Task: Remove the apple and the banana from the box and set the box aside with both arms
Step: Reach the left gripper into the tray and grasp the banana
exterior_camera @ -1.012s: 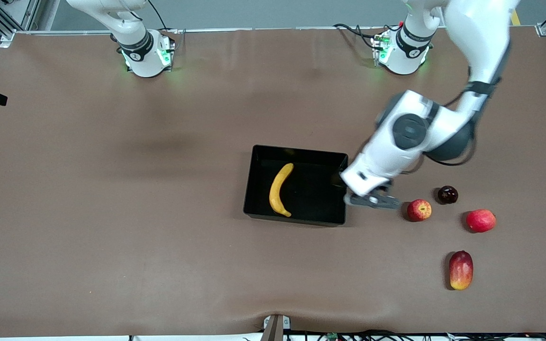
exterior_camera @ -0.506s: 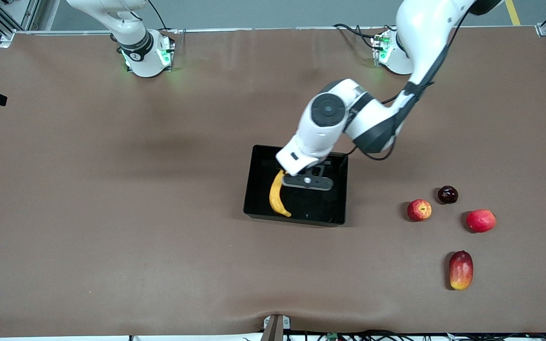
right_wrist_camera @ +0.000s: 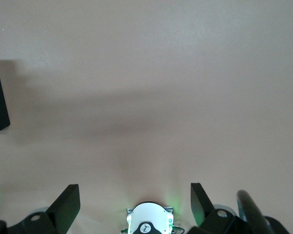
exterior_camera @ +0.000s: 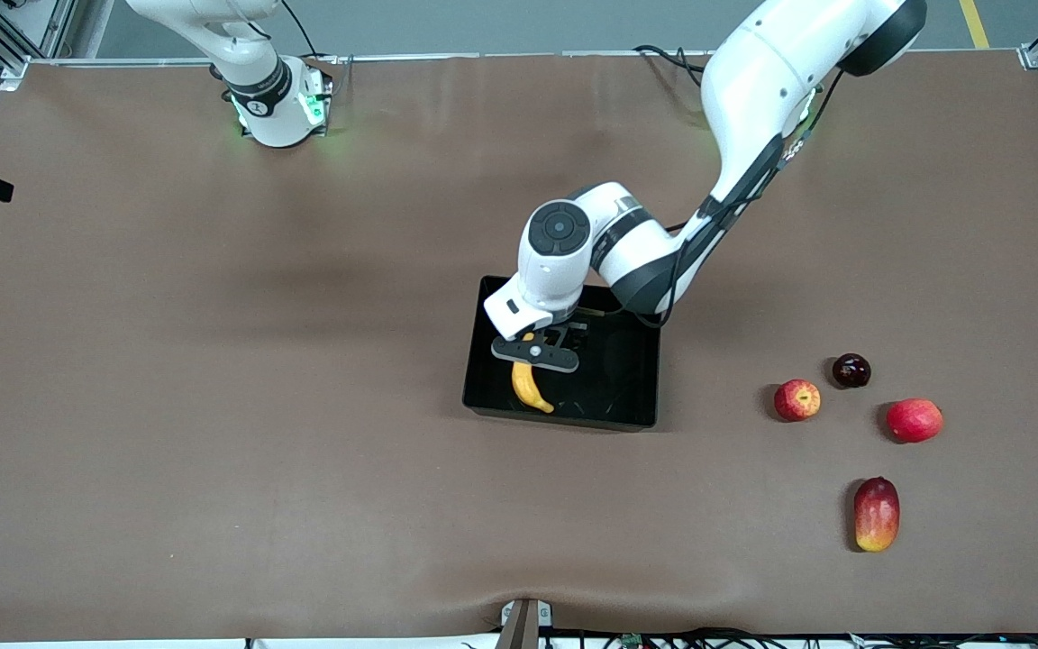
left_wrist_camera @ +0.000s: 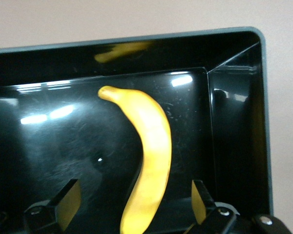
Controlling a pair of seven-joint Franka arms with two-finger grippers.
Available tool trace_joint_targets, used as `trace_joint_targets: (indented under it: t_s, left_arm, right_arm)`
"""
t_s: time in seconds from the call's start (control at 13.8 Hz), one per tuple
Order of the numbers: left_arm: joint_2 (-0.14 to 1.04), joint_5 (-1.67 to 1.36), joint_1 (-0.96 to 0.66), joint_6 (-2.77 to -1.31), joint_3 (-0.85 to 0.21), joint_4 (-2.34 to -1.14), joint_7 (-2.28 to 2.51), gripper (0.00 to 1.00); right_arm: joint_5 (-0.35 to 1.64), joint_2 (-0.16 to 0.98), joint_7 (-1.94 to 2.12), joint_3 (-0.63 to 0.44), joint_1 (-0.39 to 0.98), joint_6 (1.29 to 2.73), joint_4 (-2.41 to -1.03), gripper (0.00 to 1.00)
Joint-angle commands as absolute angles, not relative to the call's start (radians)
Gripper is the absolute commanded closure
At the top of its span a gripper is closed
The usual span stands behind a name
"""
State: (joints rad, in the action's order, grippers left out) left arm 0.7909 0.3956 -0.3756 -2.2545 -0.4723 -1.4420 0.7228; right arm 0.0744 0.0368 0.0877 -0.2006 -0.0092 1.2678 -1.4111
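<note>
Red-and-yellow mango [exterior_camera: 876, 515] lies nearest the camera-side edge toward the left arm's end, then the apple [exterior_camera: 796, 399] on the counter [exterior_camera: 213, 406]. Mid-counter, the banana [exterior_camera: 528, 388] lies in the black box [exterior_camera: 614, 410]; the left end effector [exterior_camera: 535, 353] hangs over it, fingers [left_wrist_camera: 68, 202] spread. The right end effector [right_wrist_camera: 134, 204], open, is apparently raised above its base.

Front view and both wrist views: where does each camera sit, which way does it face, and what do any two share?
Front view: high across the table, facing both bases; shows the left arm reaching into the black tray, left hand open over the banana.
Left wrist view: on the left wrist, looking down into the tray; own fingertips straddle the banana.
Right wrist view: on the waiting right arm, looking down at bare table and its own base; right hand open.
Shared: front and left wrist both show banana and tray.
</note>
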Motion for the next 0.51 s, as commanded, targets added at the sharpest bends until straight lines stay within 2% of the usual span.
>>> trace_joint_targets:
  t_s: [0.0,0.14,0.29,0.43]
  left_arm:
    - [0.845,0.420,-0.393,-2.305,-0.465,-1.408,0.729,0.00]
    - [0.871,0.423,-0.403,-2.336,-0.462,-1.410,0.735,0.00]
    - [0.896,0.425,-0.406,-2.347,-0.448,-1.410,0.729,0.01]
    - [0.903,0.422,-0.461,-2.350,-0.395,-1.408,0.730,0.29]
  right_arm:
    - [0.086,0.066,0.095,-0.209,-0.005,1.256,-1.391,0.00]
    - [0.083,0.077,0.095,-0.209,-0.008,1.256,-1.397,0.00]
    - [0.081,0.150,0.095,-0.209,-0.014,1.240,-1.401,0.00]
    - [0.074,0.159,0.095,-0.209,-0.021,1.209,-1.402,0.00]
